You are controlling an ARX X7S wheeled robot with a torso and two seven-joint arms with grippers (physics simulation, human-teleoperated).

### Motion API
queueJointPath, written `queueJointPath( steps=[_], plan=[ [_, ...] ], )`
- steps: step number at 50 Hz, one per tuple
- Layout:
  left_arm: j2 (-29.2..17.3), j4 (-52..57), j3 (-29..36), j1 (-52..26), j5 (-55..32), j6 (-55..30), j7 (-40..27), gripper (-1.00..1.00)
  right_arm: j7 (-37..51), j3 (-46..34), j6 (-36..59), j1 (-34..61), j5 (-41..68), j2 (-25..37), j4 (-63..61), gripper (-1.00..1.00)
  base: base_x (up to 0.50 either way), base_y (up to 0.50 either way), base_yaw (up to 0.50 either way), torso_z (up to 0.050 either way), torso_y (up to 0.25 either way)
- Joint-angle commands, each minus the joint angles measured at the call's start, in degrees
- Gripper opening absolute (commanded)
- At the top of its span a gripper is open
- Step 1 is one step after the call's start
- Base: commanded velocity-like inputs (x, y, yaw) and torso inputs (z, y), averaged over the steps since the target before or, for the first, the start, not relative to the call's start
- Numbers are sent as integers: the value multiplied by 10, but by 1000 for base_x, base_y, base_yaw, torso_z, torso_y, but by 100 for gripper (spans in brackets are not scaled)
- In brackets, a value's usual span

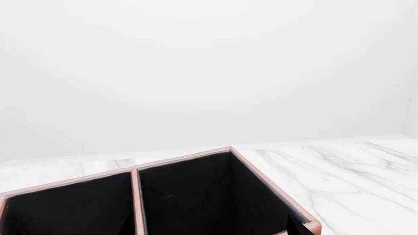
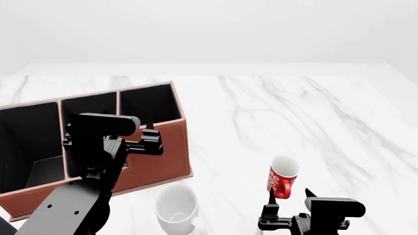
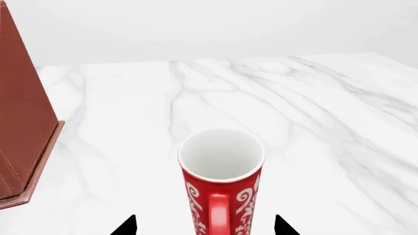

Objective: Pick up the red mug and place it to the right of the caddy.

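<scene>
The red mug (image 2: 282,177) with white swirls stands upright on the marble table, well to the right of the caddy (image 2: 160,164). In the right wrist view the mug (image 3: 222,176) is close, with its handle towards the camera. My right gripper (image 3: 205,226) is open, one fingertip on each side of the mug, neither touching it; in the head view the gripper (image 2: 289,195) sits just in front of the mug. My left gripper (image 2: 130,134) is open and empty above the caddy's right end. The left wrist view looks into the caddy's black compartments (image 1: 183,157).
A plain white mug (image 2: 176,205) stands in front of the caddy's right corner, left of the red mug. The caddy's end wall (image 3: 19,122) shows at the edge of the right wrist view. The marble table (image 2: 313,107) stretches behind and right of the red mug.
</scene>
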Motion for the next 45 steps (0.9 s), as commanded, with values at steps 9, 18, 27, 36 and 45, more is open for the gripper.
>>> queueJointPath(
  steps=[9,18,27,36,45],
  plan=[
    [-3,-5,-1,2,-6,6,-3,100,23,-8,37,18,-3,1,18,100,0,0,0,0,0],
    [-5,-5,1,2,-8,7,-5,100,19,-12,32,36,-2,0,51,100,0,0,0,0,0],
    [-7,-6,2,3,-10,7,-6,100,12,-10,35,80,5,-6,120,100,0,0,0,0,0],
    [-8,-10,4,2,-11,10,-7,100,12,-16,34,87,2,-5,133,100,0,0,0,0,0],
    [-9,-12,7,4,-12,13,-9,100,7,-21,30,83,5,-2,129,-100,0,0,0,0,1]
  ],
)
